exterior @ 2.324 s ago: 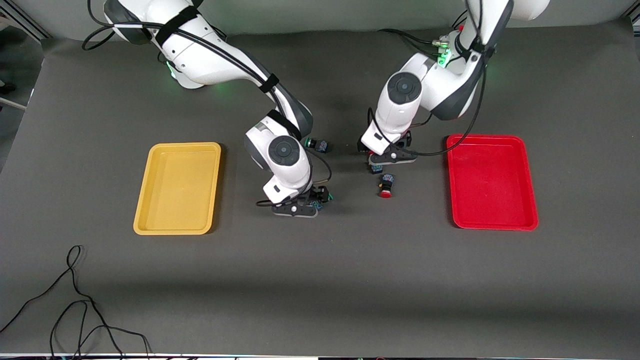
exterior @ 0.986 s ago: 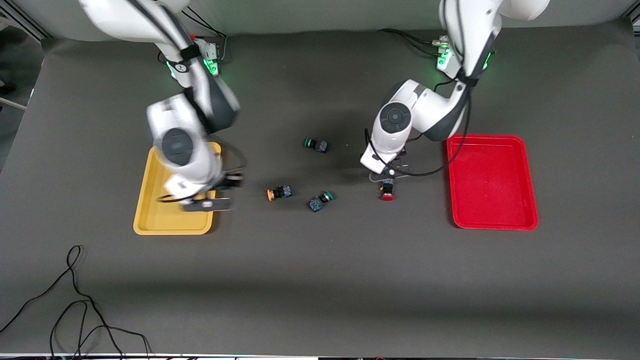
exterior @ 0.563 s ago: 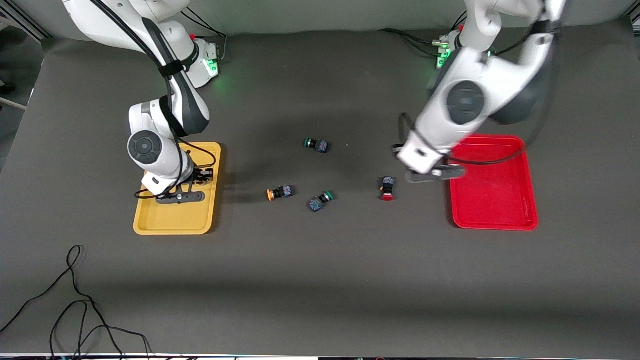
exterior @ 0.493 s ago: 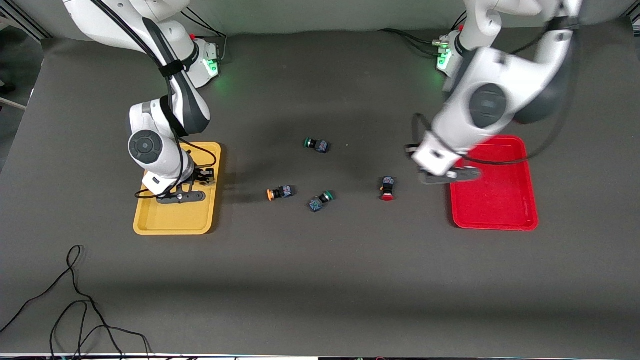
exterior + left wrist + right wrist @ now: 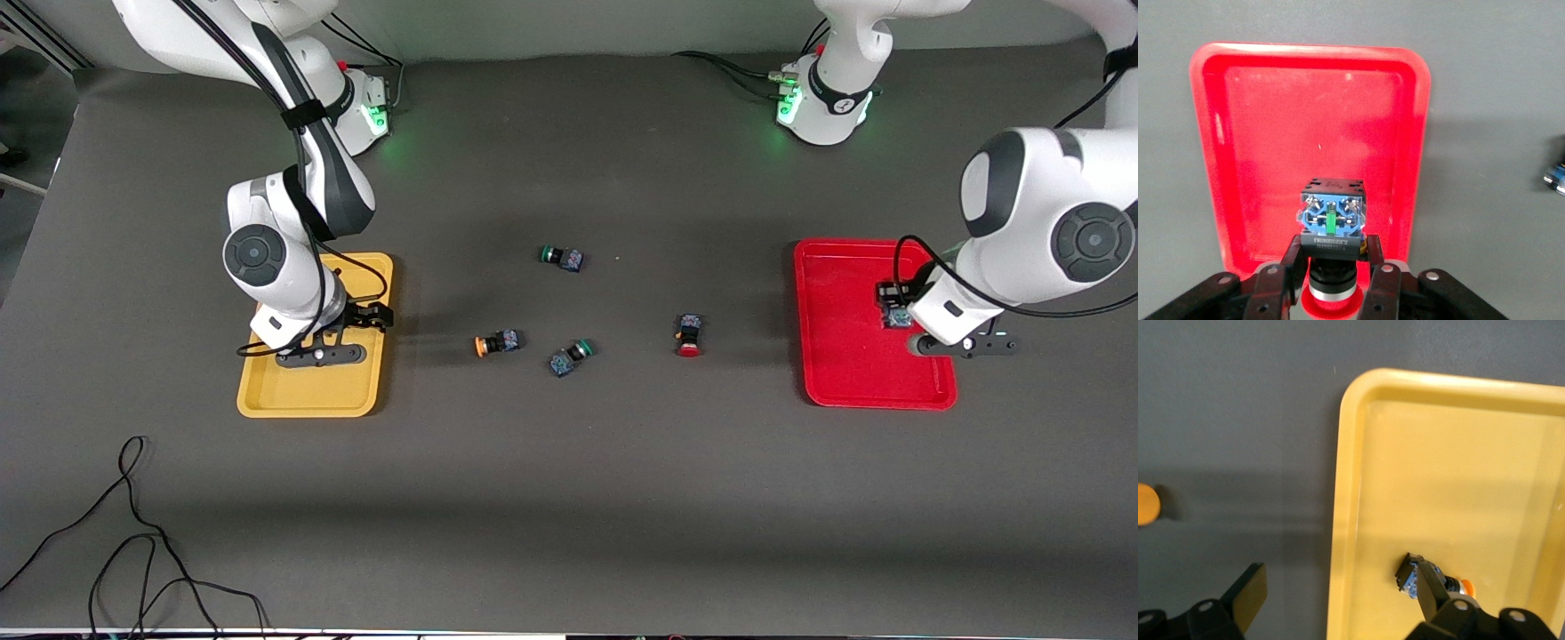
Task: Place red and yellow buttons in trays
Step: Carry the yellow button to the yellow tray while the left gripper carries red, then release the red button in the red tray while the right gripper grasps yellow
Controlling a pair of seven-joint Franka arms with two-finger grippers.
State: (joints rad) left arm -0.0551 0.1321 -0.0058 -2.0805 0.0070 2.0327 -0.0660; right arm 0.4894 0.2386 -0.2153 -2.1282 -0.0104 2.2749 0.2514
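The left claw [image 5: 1333, 283] is over the red tray [image 5: 831, 356], its fingers [image 5: 1293, 267] closed on a red button [image 5: 1332, 227] held side-on to the wrist camera, with the red cap toward the bottom of its view and the blue block end toward the top. The right claw [image 5: 1338, 600] is spread wide over the yellow tray [image 5: 293, 391], holding nothing; a yellow button [image 5: 1431, 580] lies on its side in that tray just by one finger [image 5: 1431, 593], its orange cap toward the tray's middle and its block end toward the rim. On the dark grey table [image 5: 569, 498], between the trays, a second yellow button [image 5: 496, 342] lies on its side with its cap toward the yellow tray. A second red button [image 5: 687, 334] lies with its cap toward the front camera. Two green buttons lie there too, one [image 5: 569, 356] near the yellow button, the other [image 5: 562, 258] farther from the front camera. A loose black cable [image 5: 133, 551] curls on the table at the right arm's end, nearest the camera.
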